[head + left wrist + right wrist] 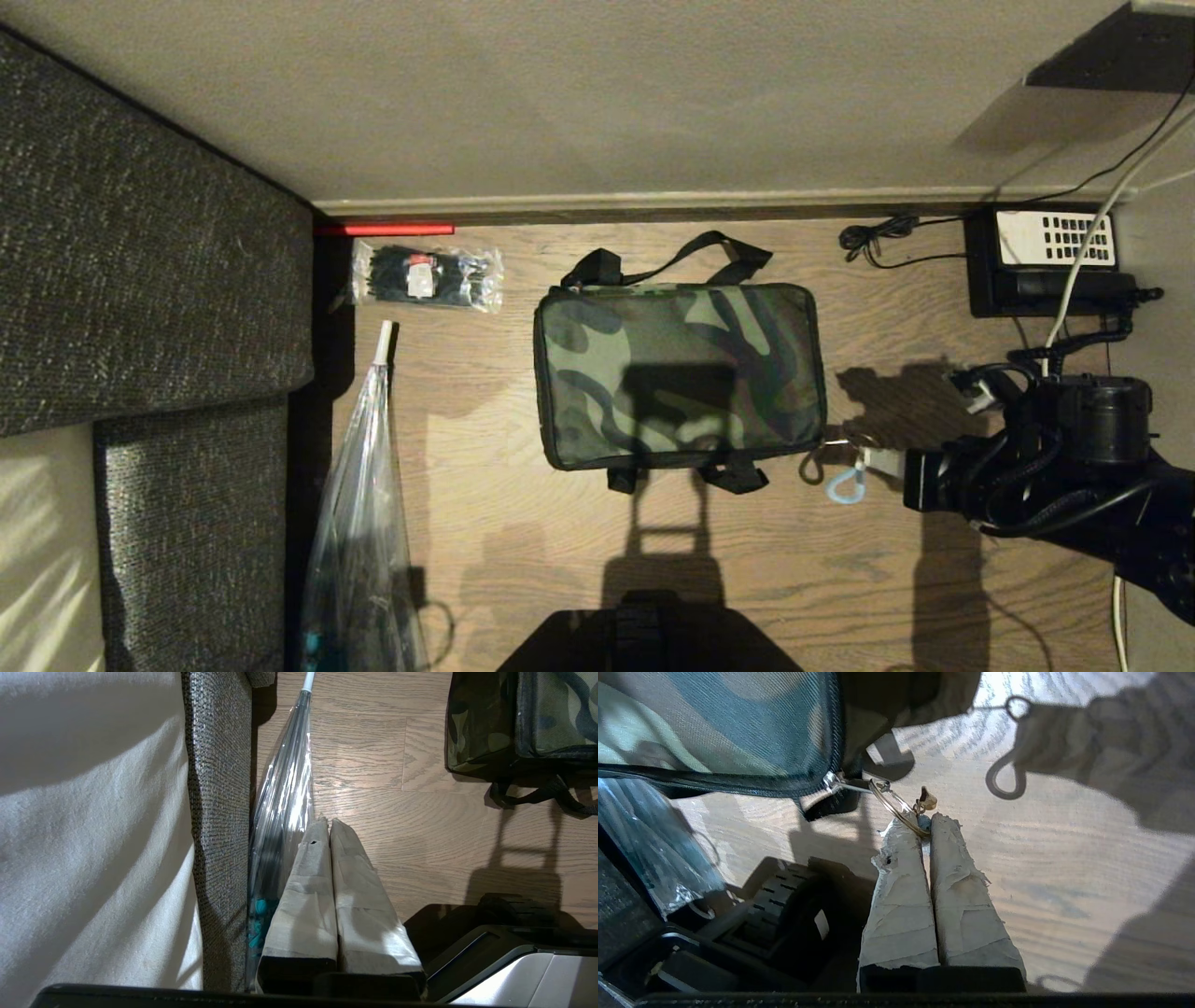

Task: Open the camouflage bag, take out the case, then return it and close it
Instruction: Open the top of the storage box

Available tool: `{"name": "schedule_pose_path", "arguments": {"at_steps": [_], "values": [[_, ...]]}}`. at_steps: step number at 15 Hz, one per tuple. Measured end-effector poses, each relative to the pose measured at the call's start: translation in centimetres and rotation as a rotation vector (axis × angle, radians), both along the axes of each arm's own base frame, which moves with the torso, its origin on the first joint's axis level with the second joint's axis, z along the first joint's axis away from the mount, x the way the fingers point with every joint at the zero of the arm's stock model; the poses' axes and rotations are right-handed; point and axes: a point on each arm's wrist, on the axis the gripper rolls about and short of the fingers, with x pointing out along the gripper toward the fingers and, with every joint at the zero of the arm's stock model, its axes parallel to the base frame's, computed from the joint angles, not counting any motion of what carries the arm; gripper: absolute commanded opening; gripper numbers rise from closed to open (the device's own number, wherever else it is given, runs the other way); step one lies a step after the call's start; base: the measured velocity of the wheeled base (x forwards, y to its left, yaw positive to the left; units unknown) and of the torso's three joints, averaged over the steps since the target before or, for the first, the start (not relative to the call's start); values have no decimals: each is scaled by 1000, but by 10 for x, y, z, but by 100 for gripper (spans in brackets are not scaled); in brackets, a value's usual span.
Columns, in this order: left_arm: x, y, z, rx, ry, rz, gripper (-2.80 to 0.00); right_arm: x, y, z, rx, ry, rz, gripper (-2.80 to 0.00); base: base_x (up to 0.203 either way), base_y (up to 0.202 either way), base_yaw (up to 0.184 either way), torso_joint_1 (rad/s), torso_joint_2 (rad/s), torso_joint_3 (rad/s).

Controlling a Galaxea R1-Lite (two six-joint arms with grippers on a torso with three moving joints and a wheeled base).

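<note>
Right, my right gripper (925, 828) is pinched tight on the zip ring (896, 805) at the camouflage bag (677, 373)'s near right corner on the floor; I'd pull steadily along the zipper line.

You have bare floor (934, 597) in front of the camouflage bag (680, 373) and to its right, wide enough for a tool to pass. On the left, the clear plastic umbrella lies along the sofa (159, 280), narrowing that side. Behind the bag, the wall and the zip-tie packet (428, 275) crowd the gap. The telephone (1050, 261) and its cables block the far right corner.
</note>
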Motion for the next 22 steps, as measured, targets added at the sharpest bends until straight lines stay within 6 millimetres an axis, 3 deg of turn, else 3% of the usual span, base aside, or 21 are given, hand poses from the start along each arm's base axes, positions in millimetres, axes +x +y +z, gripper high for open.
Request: {"name": "schedule_pose_path", "arguments": {"at_steps": [16, 22], "values": [[0, 0, 0, 0, 0, 1, -280, 36, 3, 9, 39, -185, 24, -280, 0, 0, 0, 0, 0, 0], [0, 0, 0, 0, 0, 0, -280, 46, 5, 23, 105, -227, 20, -280, 0, 0, 0, 0, 0, 0]]}}
